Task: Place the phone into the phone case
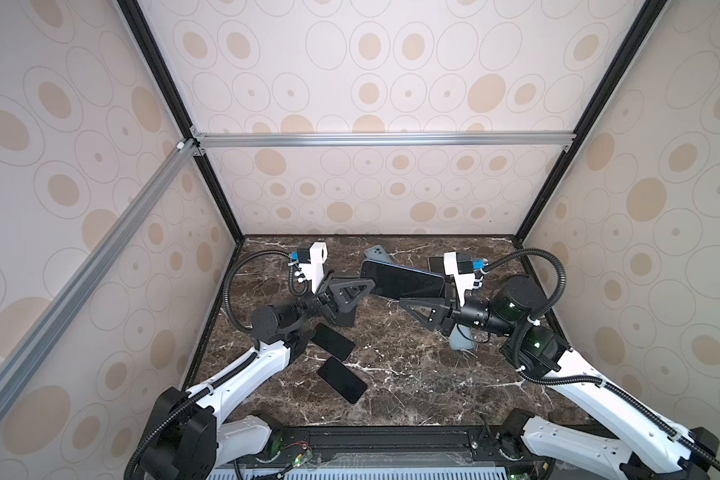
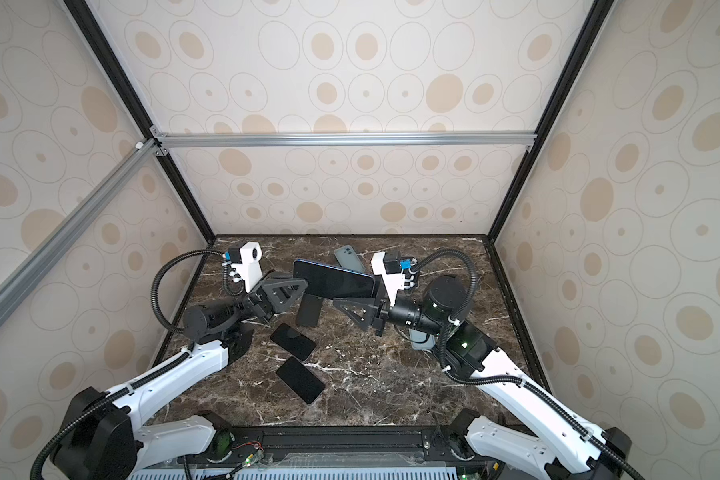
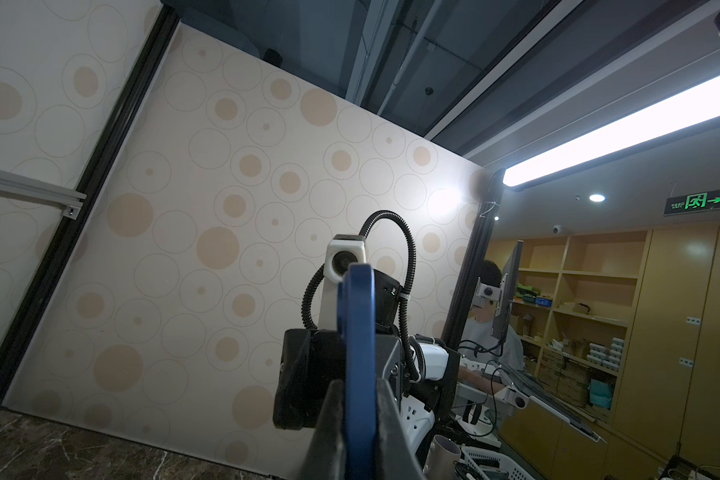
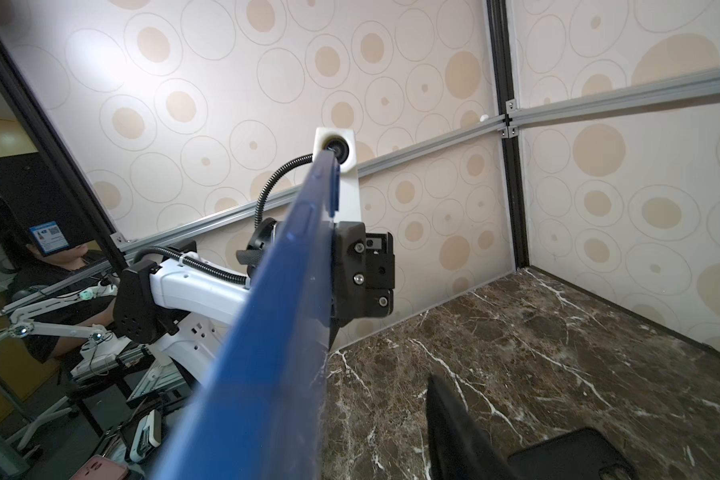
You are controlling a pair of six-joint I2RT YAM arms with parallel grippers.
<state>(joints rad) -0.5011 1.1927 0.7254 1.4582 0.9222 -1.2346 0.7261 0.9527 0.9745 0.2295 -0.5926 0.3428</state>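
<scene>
Phone, seemingly aloft, left gripper pinching end

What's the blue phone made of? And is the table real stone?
The phone: a glossy dark front, likely glass, since it shines; its smooth blue edge looks like plastic or a rubbery case. The table: brown with white veins like polished marble, but it may be printed.

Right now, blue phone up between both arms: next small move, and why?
Probably close the right gripper fully on the blue phone: the left gripper clamps one end, while a right finger stands clear of it.
</scene>
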